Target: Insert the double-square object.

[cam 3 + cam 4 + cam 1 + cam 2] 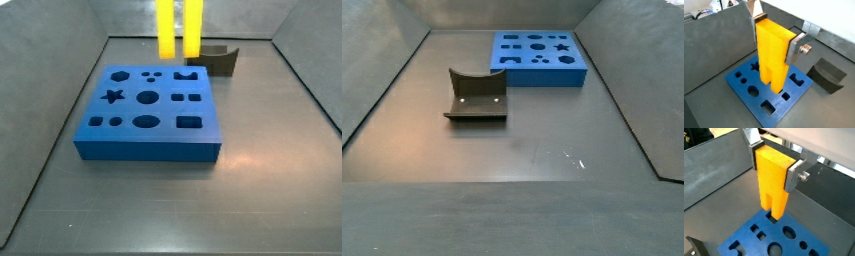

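The double-square object point(771, 55) is a tall bright yellow peg with a slotted lower end. My gripper point(776, 35) is shut on its upper end, one silver finger point(796, 47) on each side, as both wrist views show point(774, 164). The peg point(771, 188) hangs upright above the blue block point(736, 84), clear of its top face point(773, 239), which has several shaped holes. In a side view the peg's two bars point(178, 28) hang at the top edge, beyond the block point(147, 150); the gripper is out of frame there. The other side view shows the blue block point(540, 80) and a dark grey notched block, but not the peg.
A dark grey notched block point(218, 60) stands on the floor beside the blue block, apart from it point(476, 95), and shows in a wrist view point(827, 75). Grey walls point(54, 90) enclose the floor on all sides.
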